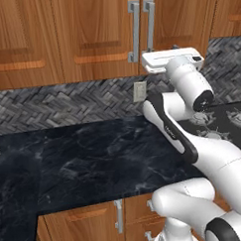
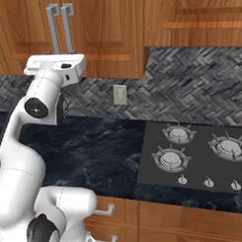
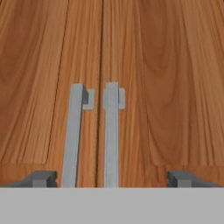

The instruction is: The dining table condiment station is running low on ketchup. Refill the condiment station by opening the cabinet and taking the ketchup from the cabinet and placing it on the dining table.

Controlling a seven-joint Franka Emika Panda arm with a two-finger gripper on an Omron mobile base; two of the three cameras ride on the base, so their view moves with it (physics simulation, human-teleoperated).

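Cabinet (image 1: pixel 104 34) closed, both panelled doors flush, seam running straight up the middle in hand view; two long silver bar handles (image 3: pixel 92 135) side by side at that seam, upright, lower ends near the doors' bottom edge. Gripper (image 3: pixel 112 178) raised to the cabinet's lower edge, pointed straight at the doors; fingertips (image 3: pixel 43 178) spread wide apart, one outside each handle, both bars sitting between them; nothing held, no contact visible with either bar. From the left base view, white hand (image 1: pixel 172 59) level with the bottom ends of the handles, just right of them; from the right base view, same hand (image 2: pixel 57 65) directly under the handles. Ketchup not visible with doors shut. Black veined counter (image 1: pixel 94 158) below, herringbone grey backsplash (image 2: pixel 191 86) behind with a wall outlet (image 2: pixel 119 95); gas hob (image 2: pixel 193 157) set into the counter to the arm's right; base cabinets (image 1: pixel 92 223) with short handles under the counter edge.
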